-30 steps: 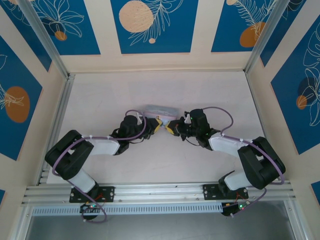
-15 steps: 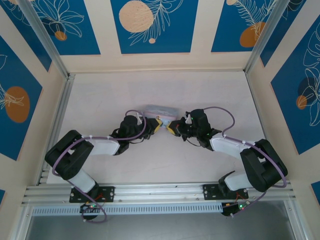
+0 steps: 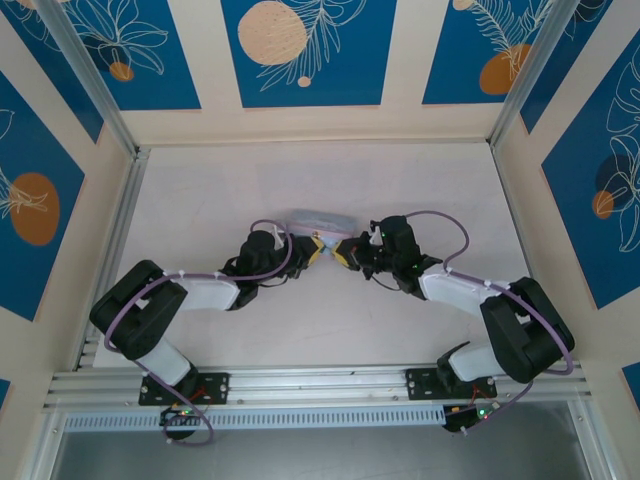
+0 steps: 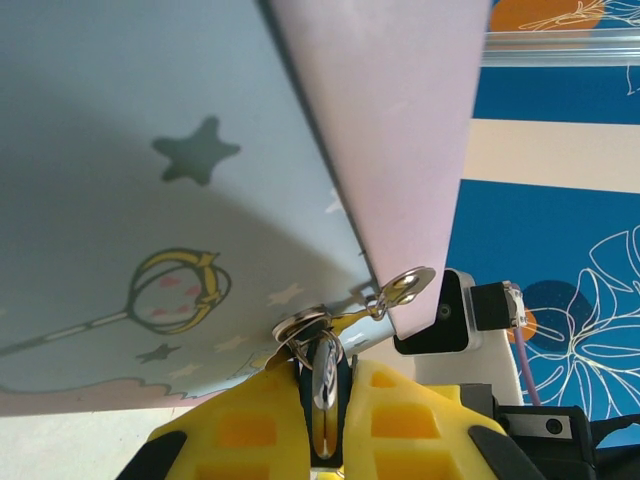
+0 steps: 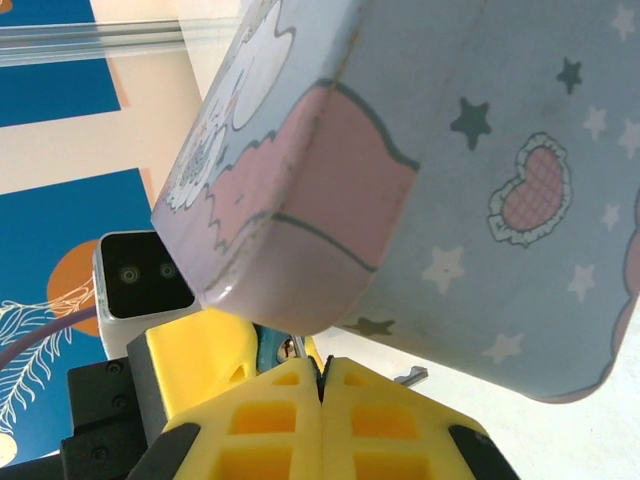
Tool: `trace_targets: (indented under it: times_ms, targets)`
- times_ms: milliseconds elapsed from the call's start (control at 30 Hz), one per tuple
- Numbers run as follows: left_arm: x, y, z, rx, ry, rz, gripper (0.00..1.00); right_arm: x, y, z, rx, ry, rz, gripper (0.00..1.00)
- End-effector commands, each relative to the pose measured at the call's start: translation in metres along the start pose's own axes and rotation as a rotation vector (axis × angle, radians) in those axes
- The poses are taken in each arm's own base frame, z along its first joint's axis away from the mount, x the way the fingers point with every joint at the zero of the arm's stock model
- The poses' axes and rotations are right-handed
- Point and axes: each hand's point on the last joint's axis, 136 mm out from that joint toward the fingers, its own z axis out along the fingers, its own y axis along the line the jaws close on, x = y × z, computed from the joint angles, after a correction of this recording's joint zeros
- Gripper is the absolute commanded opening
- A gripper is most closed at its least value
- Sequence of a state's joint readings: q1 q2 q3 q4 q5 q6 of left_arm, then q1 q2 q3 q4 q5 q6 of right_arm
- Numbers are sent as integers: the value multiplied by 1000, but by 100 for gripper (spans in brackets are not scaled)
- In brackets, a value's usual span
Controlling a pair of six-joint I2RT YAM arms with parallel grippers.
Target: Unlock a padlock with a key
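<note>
Blue flower-panelled walls ring the white worktop (image 3: 200,190), where your two arms meet at the cartoon-printed tin (image 3: 320,219). Your left end effector (image 4: 322,405) is clamped on the dark padlock (image 4: 340,382), whose silvery shackle (image 4: 300,327) lies against the tin's lower edge. Your right end effector (image 5: 320,388) is pressed together just below the tin. Whether it holds anything cannot be told.

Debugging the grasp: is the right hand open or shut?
Shut. In the right wrist view the right hand has its yellow fingers pressed together along a thin seam with no gap. Whether they pinch anything, cannot tell.
</note>
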State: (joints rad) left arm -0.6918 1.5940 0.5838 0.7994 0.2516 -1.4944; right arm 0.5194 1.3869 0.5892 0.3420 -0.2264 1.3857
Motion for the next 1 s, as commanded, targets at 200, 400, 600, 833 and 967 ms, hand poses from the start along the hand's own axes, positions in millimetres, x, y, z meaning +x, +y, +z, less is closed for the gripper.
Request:
trace_targets:
  times_ms: [200,400,600,833,967]
  targets:
    - [3,-22,-5,66,1,23,0,2,15,8,-28,7,-26,0]
    - [2,-18,-5,56,-3,18,0,4,12,4,-11,5,-37,0]
    - [3,-17,-5,53,-3,18,0,6,-6,-4,31,-1,-23,0]
    - [2,-16,-4,50,-5,18,0,4,-3,-7,22,-8,-27,0]
    - [2,-16,-5,51,-7,18,0,3,2,-6,15,-6,-32,0]
